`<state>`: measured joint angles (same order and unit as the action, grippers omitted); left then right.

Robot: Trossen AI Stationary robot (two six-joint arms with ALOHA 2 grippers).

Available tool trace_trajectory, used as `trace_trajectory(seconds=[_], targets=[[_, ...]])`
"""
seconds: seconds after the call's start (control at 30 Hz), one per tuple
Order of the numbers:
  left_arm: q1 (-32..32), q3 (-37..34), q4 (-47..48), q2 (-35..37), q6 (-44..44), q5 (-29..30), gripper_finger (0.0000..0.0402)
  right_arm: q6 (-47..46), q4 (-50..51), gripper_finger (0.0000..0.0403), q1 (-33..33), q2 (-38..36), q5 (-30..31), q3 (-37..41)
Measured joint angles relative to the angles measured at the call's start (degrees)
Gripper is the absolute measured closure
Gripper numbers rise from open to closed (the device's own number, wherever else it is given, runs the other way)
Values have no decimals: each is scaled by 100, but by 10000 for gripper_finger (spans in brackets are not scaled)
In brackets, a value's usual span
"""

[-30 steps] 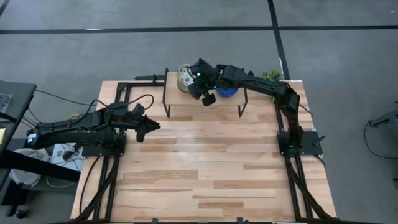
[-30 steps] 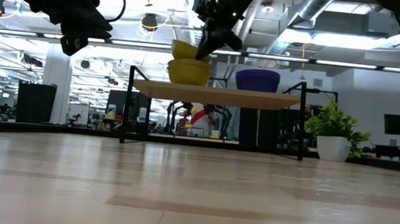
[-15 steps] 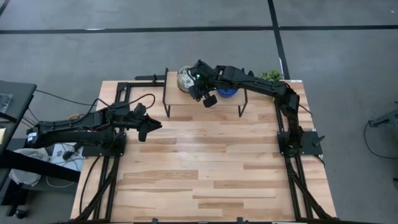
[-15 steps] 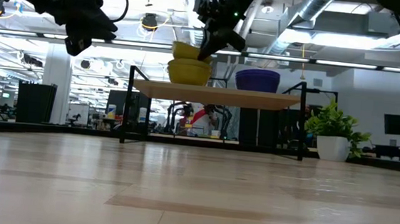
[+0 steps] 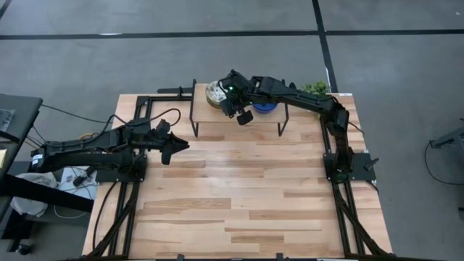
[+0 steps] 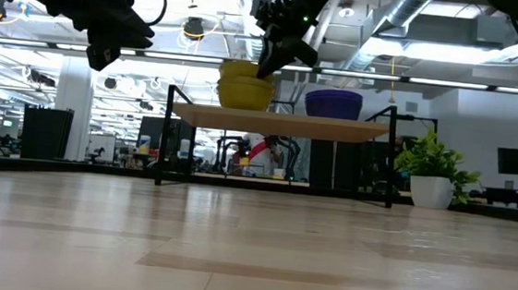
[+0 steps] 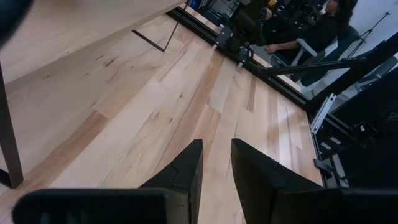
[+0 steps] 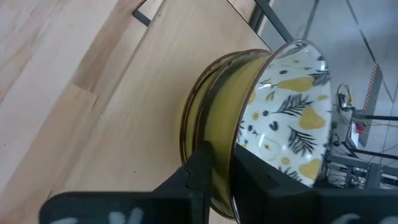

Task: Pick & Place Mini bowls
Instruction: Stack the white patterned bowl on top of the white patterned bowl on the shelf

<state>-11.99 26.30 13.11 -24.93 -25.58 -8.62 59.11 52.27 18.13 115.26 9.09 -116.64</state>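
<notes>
High view and low view show little changed over the last second: the left gripper (image 5: 176,147) has edged slightly toward the raised shelf (image 5: 217,116) and is held above the table (image 5: 239,196) with its fingers (image 7: 186,177) nearly closed on nothing. On the shelf, the stack of patterned mini bowls (image 6: 244,85) now looks more level, its top bowl (image 8: 286,118) lowered onto the others; its rim is loose between the opening fingers of the right gripper (image 5: 226,99). Just right of the stack, the blue mini bowl (image 6: 333,104) is seen
</notes>
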Motion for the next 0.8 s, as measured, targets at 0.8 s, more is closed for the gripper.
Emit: trace_trajectory(seconds=[0.8], targets=[[0,0,-77,0,2,2,320,-4,-140,225,-241,2,735,-2]])
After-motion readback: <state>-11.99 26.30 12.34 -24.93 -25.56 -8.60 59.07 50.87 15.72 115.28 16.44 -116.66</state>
